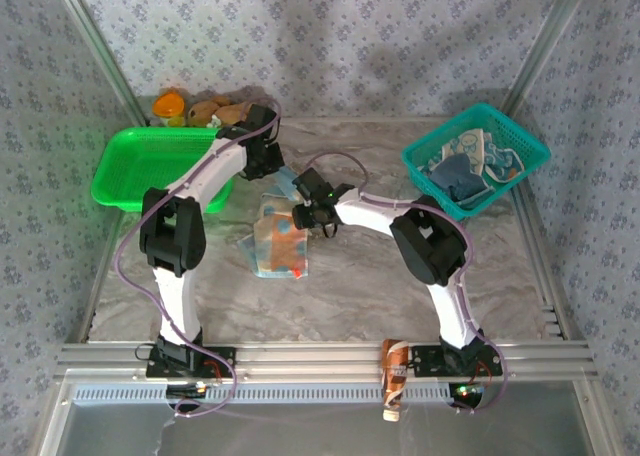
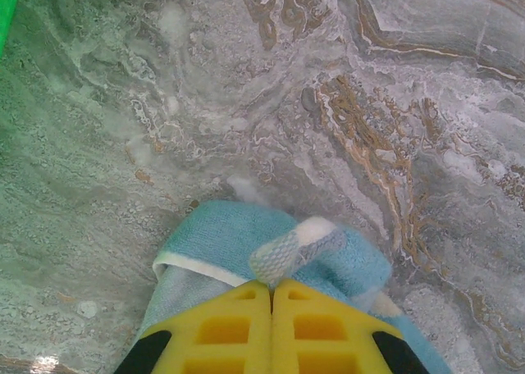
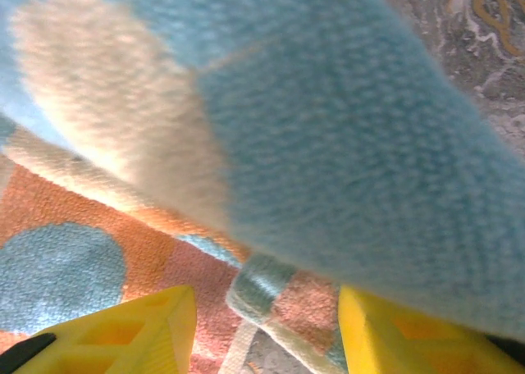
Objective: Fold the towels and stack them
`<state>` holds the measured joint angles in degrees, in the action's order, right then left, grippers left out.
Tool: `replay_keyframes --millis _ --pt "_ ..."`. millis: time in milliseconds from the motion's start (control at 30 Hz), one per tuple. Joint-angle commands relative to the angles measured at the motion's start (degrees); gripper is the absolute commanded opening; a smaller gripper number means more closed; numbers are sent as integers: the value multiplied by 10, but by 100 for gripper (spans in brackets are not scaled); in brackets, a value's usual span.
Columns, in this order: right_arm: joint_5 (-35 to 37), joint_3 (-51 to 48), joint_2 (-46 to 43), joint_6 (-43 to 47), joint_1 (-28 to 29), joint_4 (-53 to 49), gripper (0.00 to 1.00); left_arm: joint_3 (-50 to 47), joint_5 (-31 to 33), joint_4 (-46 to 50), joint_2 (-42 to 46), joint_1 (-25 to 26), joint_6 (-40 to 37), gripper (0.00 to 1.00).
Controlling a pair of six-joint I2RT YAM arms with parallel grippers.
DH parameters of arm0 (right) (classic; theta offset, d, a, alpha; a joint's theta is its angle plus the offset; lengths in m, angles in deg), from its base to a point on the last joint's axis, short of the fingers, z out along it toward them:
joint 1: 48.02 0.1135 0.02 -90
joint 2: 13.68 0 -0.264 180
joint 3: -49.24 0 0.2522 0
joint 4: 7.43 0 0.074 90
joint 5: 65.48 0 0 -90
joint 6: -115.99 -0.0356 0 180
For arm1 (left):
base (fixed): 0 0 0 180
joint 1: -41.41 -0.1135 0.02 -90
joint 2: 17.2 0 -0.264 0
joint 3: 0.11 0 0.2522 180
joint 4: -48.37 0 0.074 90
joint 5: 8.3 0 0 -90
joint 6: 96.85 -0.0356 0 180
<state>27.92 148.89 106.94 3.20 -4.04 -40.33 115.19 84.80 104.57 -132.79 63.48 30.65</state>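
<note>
Although the first fold is only under way, we log: left gripper (image 2: 272, 285) pinched tight on a corner of the spotted towel (image 1: 280, 241), which lies mid-table. The right gripper (image 3: 264, 308) is half open, straddling the towel's edge and clamping nothing. The remaining towels (image 1: 465, 171) wait unfolded in the teal basket (image 1: 432, 188).

Three walls papered in a pale grey-blue print of small flowers close the space: the back wall (image 1: 330, 36), the left wall (image 1: 40, 176) and the right wall (image 1: 600, 206). A slanted aluminium post stands in each back corner, left (image 1: 100, 51) and right (image 1: 547, 41). The surface (image 1: 350, 296) is grey marble-patterned with brown veins. Ribbed aluminium rails (image 1: 320, 356) run along its near edge. Soft, even light casts faint blurred shadows on the back wall.
</note>
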Motion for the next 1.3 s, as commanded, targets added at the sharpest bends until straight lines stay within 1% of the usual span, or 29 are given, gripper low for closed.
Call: replay_keyframes --millis 0,67,167,200,333,467,633,800,1000,1100,1200,1267 --pt "5 21 26 10 3 -33 49 17 -5 17 -4 -4 -11 0" --pt "6 23 32 11 0 -37 46 17 -6 17 -5 -4 -9 0" --pt "9 22 35 16 1 -41 39 17 -7 18 -4 -4 -9 0" --pt "11 23 37 17 0 -44 38 16 -8 17 -4 -4 -9 0" --pt "13 18 33 15 -3 -43 19 16 -9 18 -3 -4 -9 0" --pt "13 1 7 14 -3 -27 0 15 -8 19 1 -4 -10 0" --pt "27 -15 -58 20 -1 -32 0 15 -6 31 23 -4 -10 0" --pt "42 -51 -163 33 -1 -45 0 19 -7 48 67 -10 -2 0" --pt "71 -81 -292 60 0 -83 0 23 6 72 147 -12 11 0" --pt "79 -86 -351 79 -10 -90 0 24 15 78 195 -12 22 0" --pt "80 -91 -406 92 -29 -71 0 20 20 72 246 -11 29 0" --pt "83 -106 -442 105 -44 -33 0 19 18 62 274 -11 28 0"
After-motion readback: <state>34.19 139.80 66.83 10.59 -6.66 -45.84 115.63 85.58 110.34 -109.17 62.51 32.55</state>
